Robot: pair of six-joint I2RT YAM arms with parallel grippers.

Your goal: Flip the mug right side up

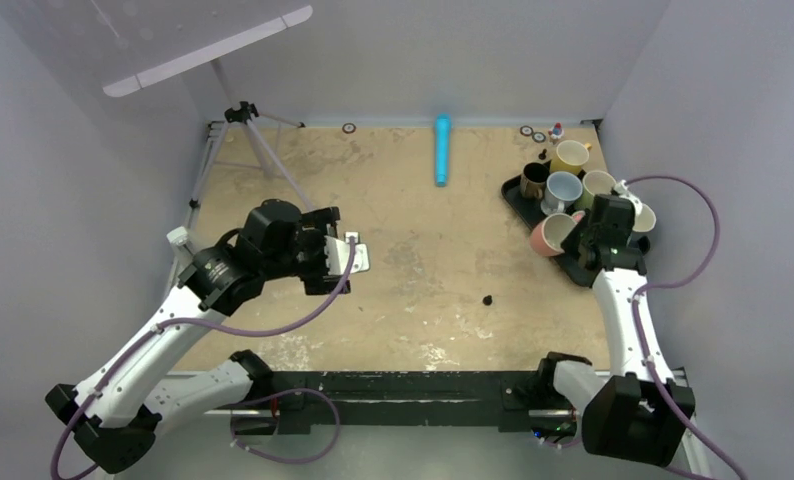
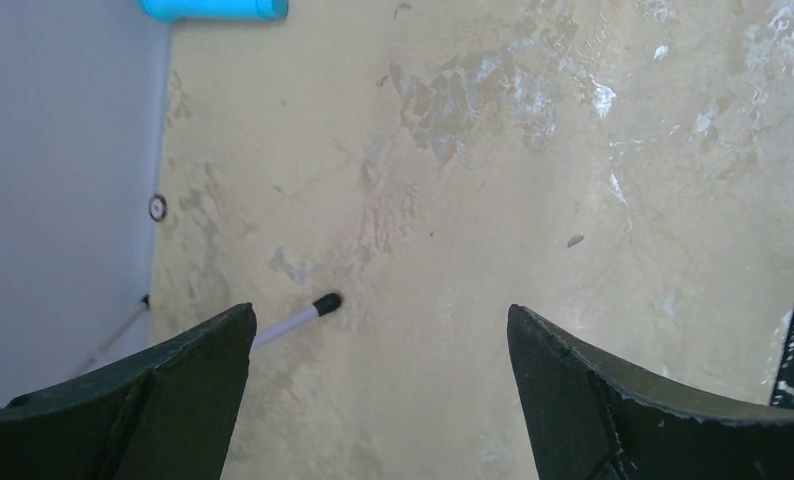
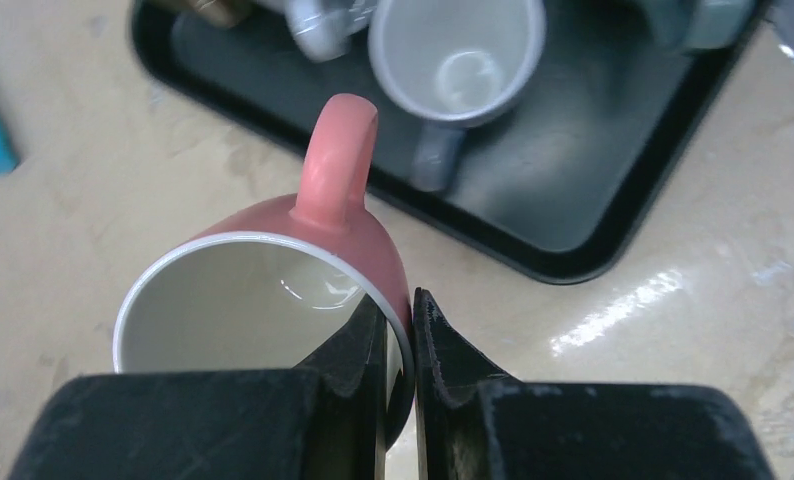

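The pink mug (image 1: 551,233) with a white inside is held in the air at the left edge of the black tray (image 1: 514,194). In the right wrist view the mug (image 3: 335,160) shows its open mouth to the camera, handle pointing toward the tray (image 3: 573,170). My right gripper (image 3: 401,300) is shut on the mug's wall, one finger inside the rim and one outside. From above the right gripper (image 1: 585,240) is over the tray's near left corner. The mug does not touch the table. My left gripper (image 2: 381,315) hangs open over bare table, holding nothing; from above it (image 1: 343,255) is left of centre.
The tray holds several other mugs, among them a yellow one (image 1: 570,156) and a light blue one (image 1: 563,187). A blue tube (image 1: 441,150) lies at the back. A tripod (image 1: 243,115) stands at the back left, its leg tip (image 2: 325,302) near my left fingers. A small black bit (image 1: 488,298) lies mid-table.
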